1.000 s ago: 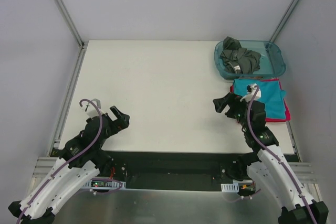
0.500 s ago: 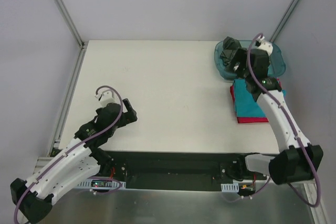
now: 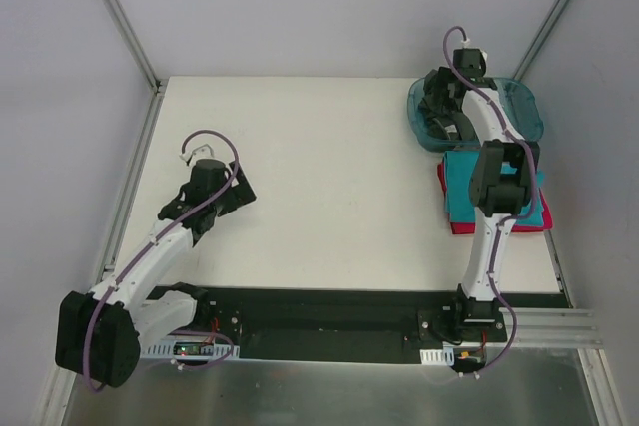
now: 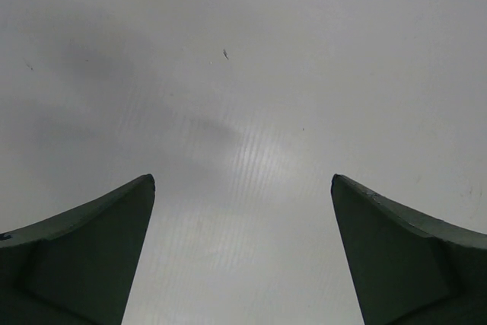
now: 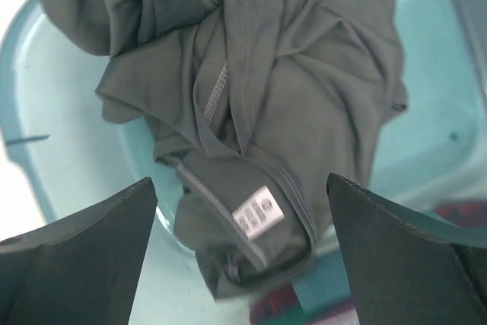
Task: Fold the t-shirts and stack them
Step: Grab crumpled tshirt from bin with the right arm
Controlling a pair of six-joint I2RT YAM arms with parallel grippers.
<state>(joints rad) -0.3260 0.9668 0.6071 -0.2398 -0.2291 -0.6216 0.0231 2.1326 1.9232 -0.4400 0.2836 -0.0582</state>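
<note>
A crumpled dark charcoal t-shirt (image 3: 446, 107) lies in the translucent teal tub (image 3: 524, 112) at the far right. In the right wrist view the charcoal t-shirt (image 5: 304, 89) shows its white neck label (image 5: 259, 215). My right gripper (image 3: 437, 97) hovers open just above it; in its own view the gripper (image 5: 240, 180) straddles the label without touching. A folded teal t-shirt (image 3: 461, 192) lies on a folded red-pink one (image 3: 532, 218) in front of the tub. My left gripper (image 3: 238, 197) is open and empty over bare table (image 4: 243, 74).
The tub's wall (image 5: 46, 150) curves around the shirt. My right arm (image 3: 496, 177) stretches across the folded stack. Metal frame rails (image 3: 120, 17) run along the table's left and right sides.
My right arm has swung from the near right up over the tub and now hangs above the charcoal shirt. My left arm has reached a little farther onto the table.
</note>
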